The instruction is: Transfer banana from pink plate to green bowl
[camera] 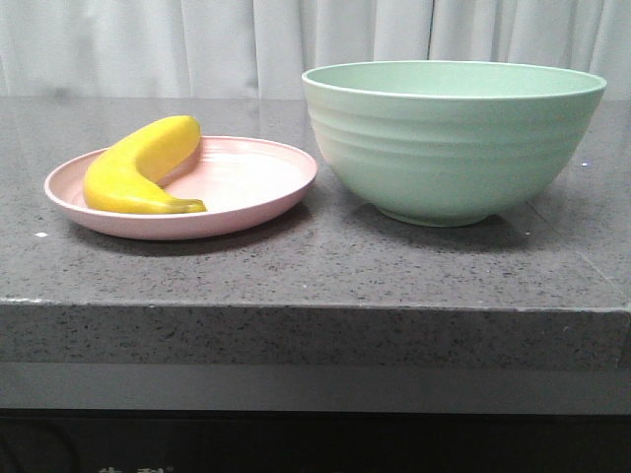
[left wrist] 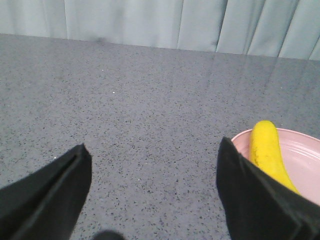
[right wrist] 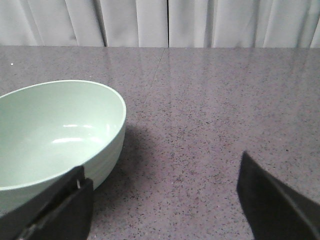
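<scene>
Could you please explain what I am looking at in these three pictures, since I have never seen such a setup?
This is a two-armed robot at a dark speckled table. One picture looks forward over the table: a banana lies on a pink plate, with a green bowl to its right, standing apart from it. The other two come from cameras on the wrists. The black wedges are gripper fingers. The left gripper is open above bare table, the plate and banana beside one finger. The right gripper is open too, next to the bowl, which looks empty. Neither gripper holds anything.
</scene>
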